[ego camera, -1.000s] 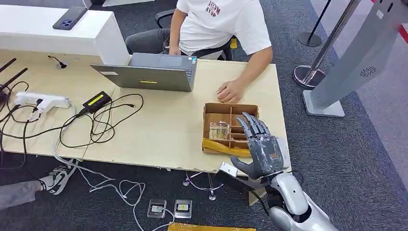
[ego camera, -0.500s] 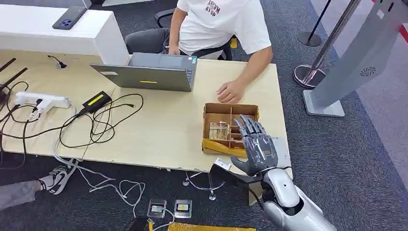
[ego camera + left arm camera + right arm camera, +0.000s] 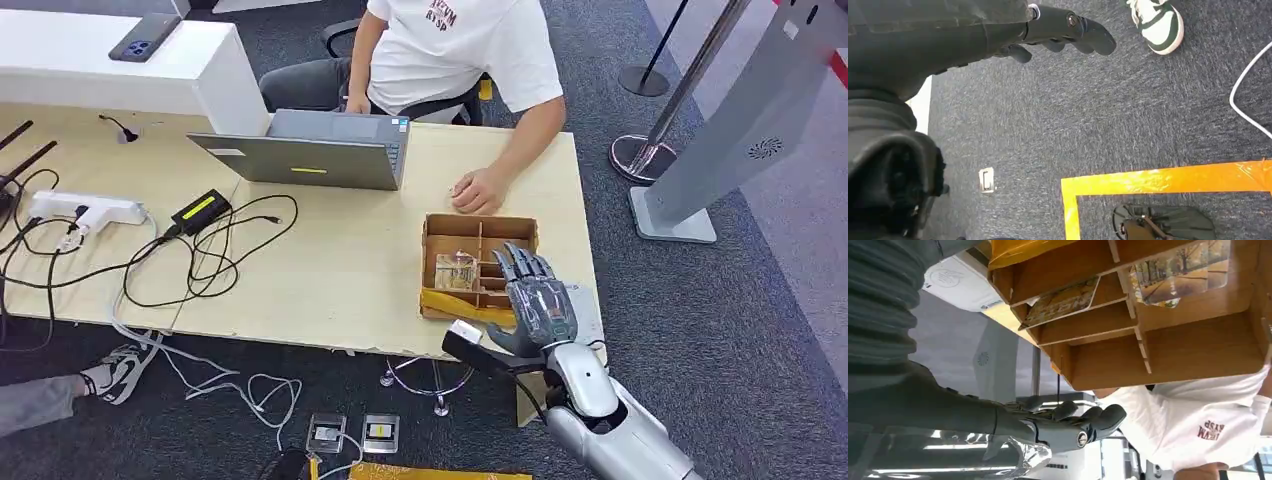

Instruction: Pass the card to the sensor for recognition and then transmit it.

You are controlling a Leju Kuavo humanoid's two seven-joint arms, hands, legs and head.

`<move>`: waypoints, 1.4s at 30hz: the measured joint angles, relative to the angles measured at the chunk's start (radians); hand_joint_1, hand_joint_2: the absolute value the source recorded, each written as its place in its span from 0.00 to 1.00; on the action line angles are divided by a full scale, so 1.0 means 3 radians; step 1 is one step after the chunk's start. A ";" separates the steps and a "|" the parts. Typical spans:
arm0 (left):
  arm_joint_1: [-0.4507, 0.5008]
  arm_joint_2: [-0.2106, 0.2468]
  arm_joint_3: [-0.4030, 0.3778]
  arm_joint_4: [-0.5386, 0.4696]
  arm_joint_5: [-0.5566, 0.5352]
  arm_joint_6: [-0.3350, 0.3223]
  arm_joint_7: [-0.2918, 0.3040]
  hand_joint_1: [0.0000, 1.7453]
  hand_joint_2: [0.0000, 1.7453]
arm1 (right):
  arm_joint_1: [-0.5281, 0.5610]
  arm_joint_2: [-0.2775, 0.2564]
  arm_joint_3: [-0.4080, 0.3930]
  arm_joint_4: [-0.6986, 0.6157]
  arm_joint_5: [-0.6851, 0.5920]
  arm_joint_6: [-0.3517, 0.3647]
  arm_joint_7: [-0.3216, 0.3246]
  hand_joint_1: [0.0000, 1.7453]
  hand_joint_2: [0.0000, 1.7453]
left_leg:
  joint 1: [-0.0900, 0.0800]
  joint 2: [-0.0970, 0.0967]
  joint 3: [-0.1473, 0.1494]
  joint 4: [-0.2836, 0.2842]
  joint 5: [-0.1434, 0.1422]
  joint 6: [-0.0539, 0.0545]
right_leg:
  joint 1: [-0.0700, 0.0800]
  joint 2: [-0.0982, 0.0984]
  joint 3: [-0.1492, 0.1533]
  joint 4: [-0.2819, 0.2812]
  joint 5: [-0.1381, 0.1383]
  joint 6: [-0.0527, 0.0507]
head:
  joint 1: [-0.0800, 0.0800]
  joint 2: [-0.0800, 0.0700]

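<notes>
So far nothing is done: my right hand (image 3: 538,305) hovers empty, fingers spread, over the brown wooden divided box (image 3: 437,236) at the surface's four o'clock corner. The yellow printed card (image 3: 1063,301) lies in its slot; picking, sensing and passing all remain.

Person in white T-shirt (image 3: 460,50) sits at far side of the bench (image 3: 330,270), one hand (image 3: 478,190) flat on it. Open grey laptop (image 3: 310,155) in front of them. Black power adapter (image 3: 200,211) and tangled black cables (image 3: 210,260) left of centre, white power strip (image 3: 85,209) further left. Phone (image 3: 146,37) on white counter (image 3: 110,65). Sneaker (image 3: 120,368) on the grey carpet, orange floor tape (image 3: 1158,181). Stanchion base (image 3: 640,155) at right.
</notes>
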 joint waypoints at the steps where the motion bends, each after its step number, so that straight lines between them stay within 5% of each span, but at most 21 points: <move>1: 0.0000 0.0001 0.0008 0.0000 -0.0001 0.0002 0.0000 0.00 0.00 | 0.0000 0.0000 0.0000 0.0009 -0.0008 -0.0004 0.0005 0.00 1.00 | 0.0000 0.0000 0.0000 0.0000 0.0000 0.0000 | 0.0000 0.0000 0.0000 0.0000 0.0000 0.0000 | 0.0000 0.0000; 21: 0.0019 0.0004 0.0161 -0.0001 -0.0034 0.0039 -0.0008 0.00 0.00 | -0.0008 -0.0067 -0.0071 0.0158 -0.0039 -0.0179 0.0278 0.00 1.00 | 0.0000 0.0000 0.0001 0.0000 0.0000 0.0000 | 0.0000 0.0000 0.0000 0.0000 0.0000 0.0000 | 0.0000 0.0000; 42: -0.0162 0.0008 0.0245 -0.0001 -0.0205 -0.0038 0.0116 0.00 0.00 | -0.0047 -0.0052 -0.0104 0.0275 -0.0079 -0.0182 0.0130 0.00 1.00 | 0.0000 0.0000 0.0000 0.0000 0.0000 0.0000 | 0.0000 0.0001 0.0000 0.0001 0.0000 0.0000 | 0.0000 -0.0001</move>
